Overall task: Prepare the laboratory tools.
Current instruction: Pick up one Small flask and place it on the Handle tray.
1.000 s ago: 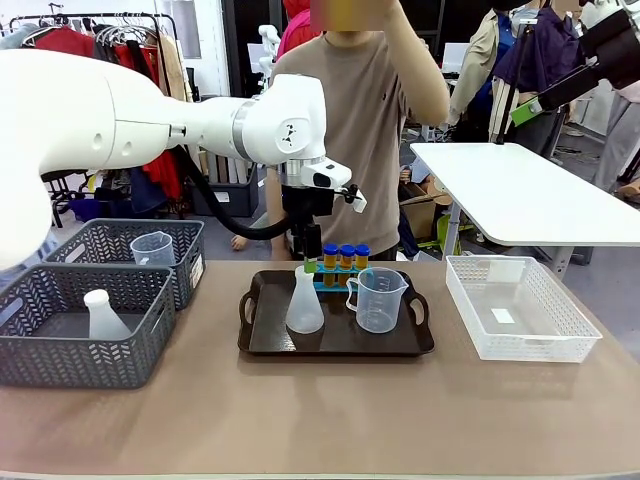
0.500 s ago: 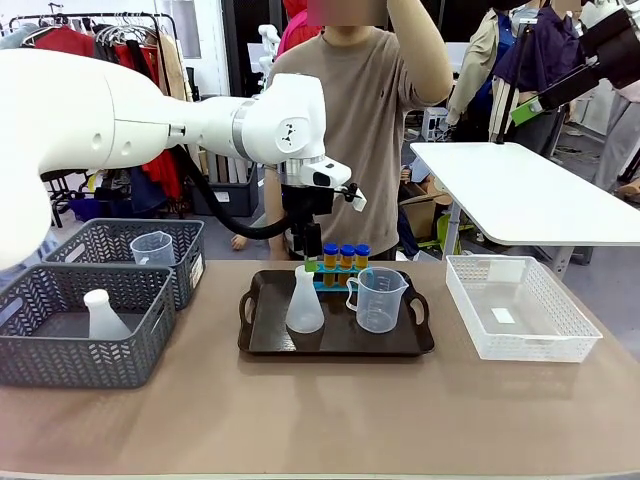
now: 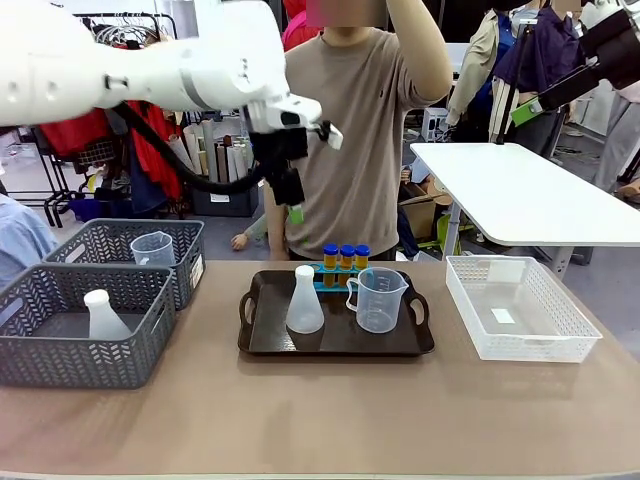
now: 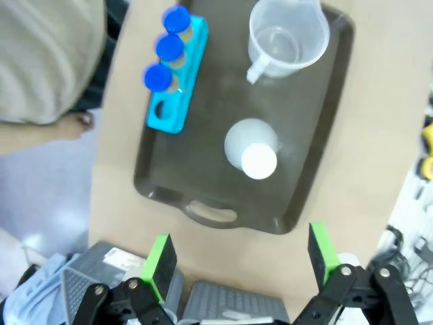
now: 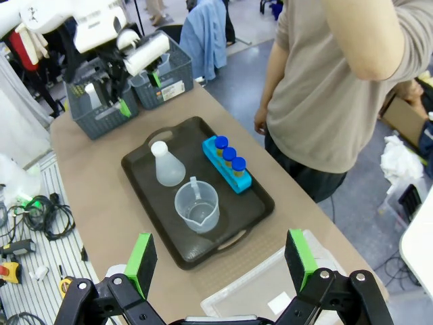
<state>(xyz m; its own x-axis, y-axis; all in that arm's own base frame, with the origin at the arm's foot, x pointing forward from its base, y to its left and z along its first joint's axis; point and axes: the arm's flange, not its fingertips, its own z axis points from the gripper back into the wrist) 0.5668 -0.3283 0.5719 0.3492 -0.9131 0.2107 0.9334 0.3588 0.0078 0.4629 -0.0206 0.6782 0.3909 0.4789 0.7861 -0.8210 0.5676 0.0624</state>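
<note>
Table: a brown table [image 3: 330, 420] with a person standing at the far side.
Tray [image 3: 262, 340]: holds the flask [image 3: 304, 303], the beaker [image 3: 378, 298] and the blue rack [image 4: 177, 81] with three tubes [image 3: 345, 256].
Left gripper [image 3: 291, 195]: high above the tray, fingers wide, holding nothing.
Right gripper [image 5: 220, 263]: fingers wide, holding nothing.

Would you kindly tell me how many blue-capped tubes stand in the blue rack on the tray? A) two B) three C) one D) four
B: the left wrist view shows three blue-capped tubes in the blue four-hole rack, with the hole at one end empty.
</note>
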